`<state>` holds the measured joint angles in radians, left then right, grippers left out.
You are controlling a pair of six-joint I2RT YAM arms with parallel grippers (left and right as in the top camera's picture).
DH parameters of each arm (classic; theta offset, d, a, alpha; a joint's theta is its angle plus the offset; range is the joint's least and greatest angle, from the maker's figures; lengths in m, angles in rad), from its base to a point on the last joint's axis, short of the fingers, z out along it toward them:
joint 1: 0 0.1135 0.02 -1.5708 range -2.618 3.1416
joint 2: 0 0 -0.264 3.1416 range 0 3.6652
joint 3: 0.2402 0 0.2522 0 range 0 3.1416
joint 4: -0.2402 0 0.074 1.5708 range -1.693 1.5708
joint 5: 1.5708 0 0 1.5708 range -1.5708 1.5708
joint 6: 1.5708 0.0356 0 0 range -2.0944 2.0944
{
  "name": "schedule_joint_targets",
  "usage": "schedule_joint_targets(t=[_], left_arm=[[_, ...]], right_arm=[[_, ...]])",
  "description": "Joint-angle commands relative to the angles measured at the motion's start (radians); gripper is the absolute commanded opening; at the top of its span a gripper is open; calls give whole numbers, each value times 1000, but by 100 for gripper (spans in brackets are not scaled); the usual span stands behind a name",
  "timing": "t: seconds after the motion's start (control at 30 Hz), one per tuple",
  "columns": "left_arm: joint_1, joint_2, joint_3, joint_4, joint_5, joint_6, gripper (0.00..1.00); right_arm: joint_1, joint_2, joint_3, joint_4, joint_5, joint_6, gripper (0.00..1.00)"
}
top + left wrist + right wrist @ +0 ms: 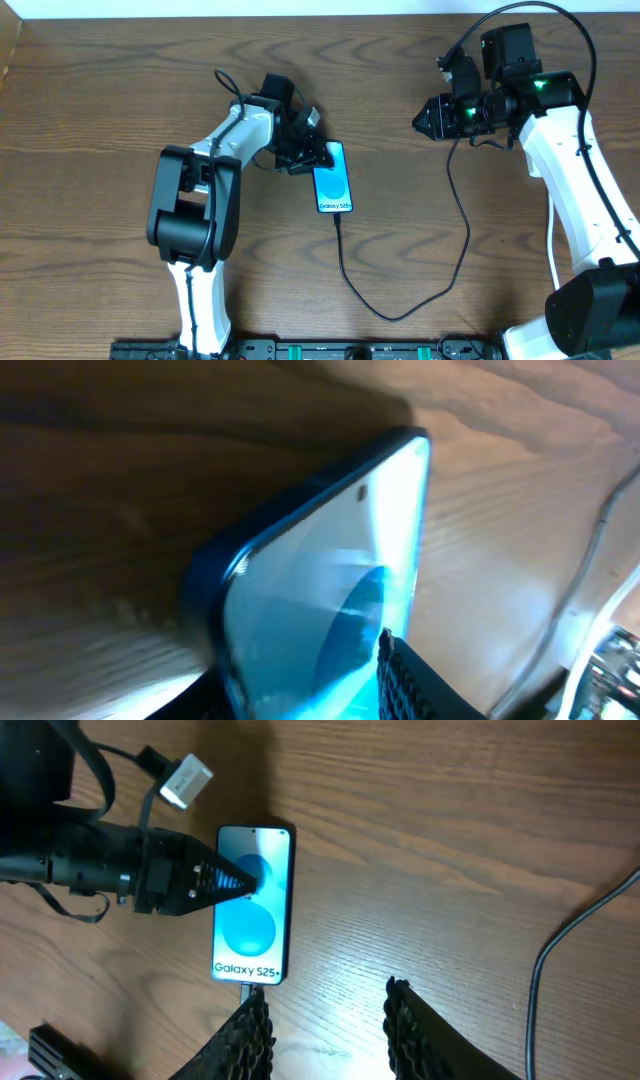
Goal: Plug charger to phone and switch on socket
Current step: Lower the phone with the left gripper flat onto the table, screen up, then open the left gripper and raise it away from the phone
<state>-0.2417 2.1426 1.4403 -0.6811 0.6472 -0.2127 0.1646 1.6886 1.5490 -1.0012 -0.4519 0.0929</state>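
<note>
A dark wooden table (pixel 100 100) seen from above, with a white and black robot arm on each side. On the left, the left gripper (pixel 310 156) reaches in from the left and its tip rests on the upper left part of the phone (pixel 332 177). From the right wrist camera the tip narrows to a point over the screen. The left wrist camera shows the bright blue glass very close, with one ribbed finger (pixel 405 680) at its edge. Whether this gripper is clamped on the phone or only pressing on it cannot be told. The phone lies face up near the middle of the table, blue screen lit, with the words "Galaxy S25+" at the end nearest the robot. The thin black charger cable (pixel 345 270) meets that same end. It runs toward the robot, curves round to the right, then climbs up the table toward the right arm, where its far end is hidden. On the right, the right gripper (pixel 421 122) hangs above bare wood, well apart from the phone, its two ribbed fingers (pixel 250 1035) partly open and empty.
</note>
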Motion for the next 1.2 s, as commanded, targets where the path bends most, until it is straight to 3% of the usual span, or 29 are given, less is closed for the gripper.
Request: schedule_joint_targets(t=[0.0,0.17,0.5,0.87,0.9,1.07,1.13,1.17], left_arm=[[3,26,-10,-14,-260,5,40],[3,26,-10,-19,-344,5,41],[14,-13,14,-40,-377,27,41],[89,-429,47,-79,-375,20,41],[90,-481,47,-87,-376,20,47],[90,-643,47,-119,-376,21,56],[90,-689,47,-134,-376,21,93],[90,-719,47,-134,-376,21,98]], right_arm=[[6,-7,-7,2,5,-20,36],[6,-7,-7,2,9,-20,37],[6,-7,-7,1,17,-20,37],[6,-7,-7,2,31,-20,38],[6,-7,-7,2,31,-20,38],[6,-7,-7,2,31,-20,38],[6,-7,-7,2,31,-20,38],[6,-7,-7,2,31,-20,38]])
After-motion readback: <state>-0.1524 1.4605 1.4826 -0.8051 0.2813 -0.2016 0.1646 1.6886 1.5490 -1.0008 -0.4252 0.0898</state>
